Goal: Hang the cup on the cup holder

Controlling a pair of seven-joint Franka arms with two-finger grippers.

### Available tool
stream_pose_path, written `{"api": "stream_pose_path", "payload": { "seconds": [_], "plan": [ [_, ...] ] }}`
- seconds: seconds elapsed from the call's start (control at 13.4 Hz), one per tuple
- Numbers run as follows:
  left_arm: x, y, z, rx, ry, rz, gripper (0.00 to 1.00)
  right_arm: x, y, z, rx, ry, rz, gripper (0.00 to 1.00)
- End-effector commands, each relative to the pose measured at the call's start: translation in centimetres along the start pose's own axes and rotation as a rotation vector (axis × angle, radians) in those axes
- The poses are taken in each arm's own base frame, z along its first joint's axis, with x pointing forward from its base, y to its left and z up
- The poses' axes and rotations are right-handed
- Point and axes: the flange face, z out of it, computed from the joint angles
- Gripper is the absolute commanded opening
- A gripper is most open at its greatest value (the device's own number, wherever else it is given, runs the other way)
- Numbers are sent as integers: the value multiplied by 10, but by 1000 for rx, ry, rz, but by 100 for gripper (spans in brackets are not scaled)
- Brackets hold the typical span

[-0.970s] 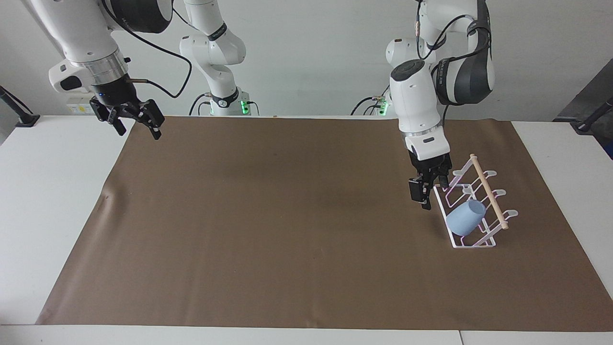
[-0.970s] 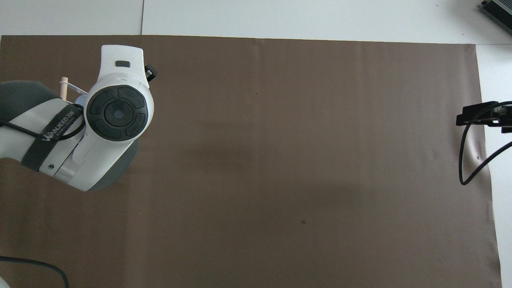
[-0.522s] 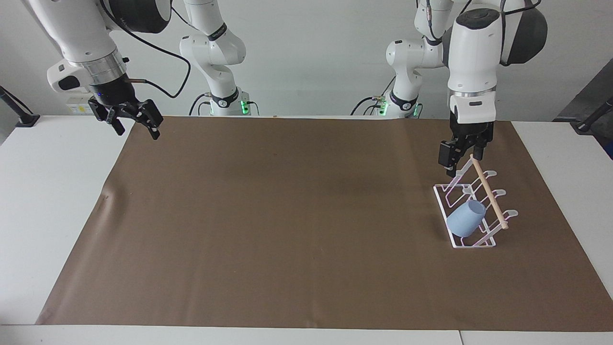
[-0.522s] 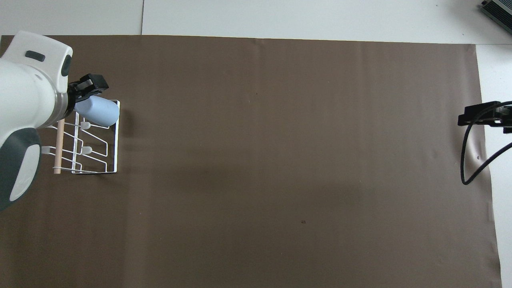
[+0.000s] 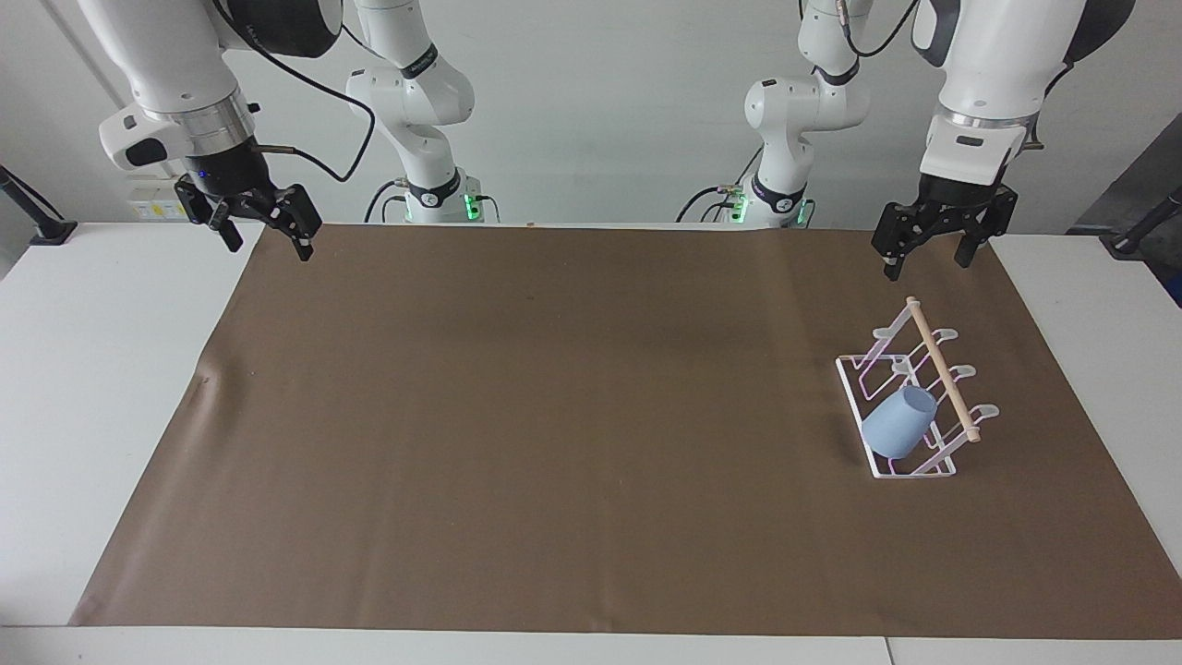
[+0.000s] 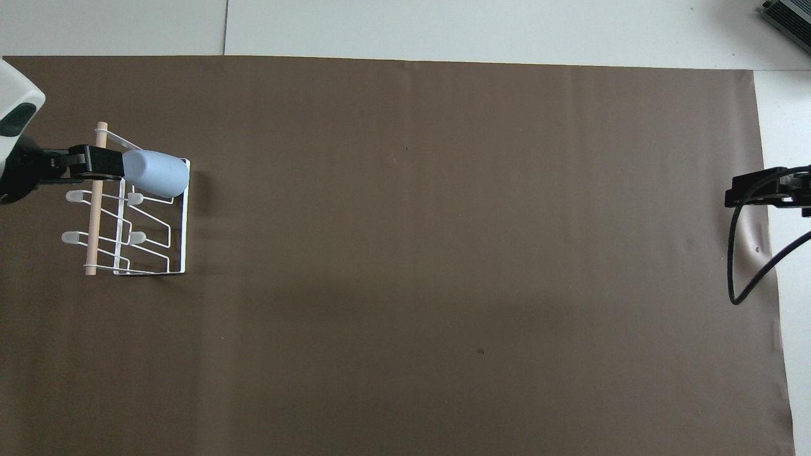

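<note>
The light-blue cup (image 5: 898, 421) hangs tilted on a prong of the white wire cup holder (image 5: 943, 369), at the holder's end farther from the robots, toward the left arm's end of the table. In the overhead view the cup (image 6: 156, 173) lies across the holder (image 6: 94, 221). My left gripper (image 5: 928, 261) hangs open and empty in the air above the holder. One of its fingers (image 6: 95, 161) overlaps the holder's dowel from above. My right gripper (image 5: 268, 245) waits open and empty over the mat's edge at the right arm's end.
A brown mat (image 5: 554, 416) covers most of the white table (image 5: 102, 388). A black cable (image 6: 735, 253) droops from the right gripper over the mat's edge. Nothing else stands on the mat.
My left gripper has risen from beside the cup holder and drawn back toward the robots, open throughout. The cup stays hung on the holder. The right arm has barely shifted.
</note>
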Motion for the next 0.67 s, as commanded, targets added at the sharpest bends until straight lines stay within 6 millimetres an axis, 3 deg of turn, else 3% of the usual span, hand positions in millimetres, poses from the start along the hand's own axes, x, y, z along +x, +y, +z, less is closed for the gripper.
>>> {"api": "stream_pose_path", "payload": {
  "seconds": [0.0, 0.15, 0.37, 0.6],
  "plan": [
    [5, -31, -11, -64, -54, 57, 100, -1, -2, -8, -13, -24, 21, 100],
    [3, -41, -24, -115, -81, 106, 100, -4, -1, -7, -11, -36, 15, 100],
    [2, -40, -35, -112, -122, 179, 100, -5, -2, -4, -13, -38, 21, 100],
    [-8, -40, -33, -110, -190, 184, 100, -10, 0, -6, -12, -46, 17, 100]
  ]
}}
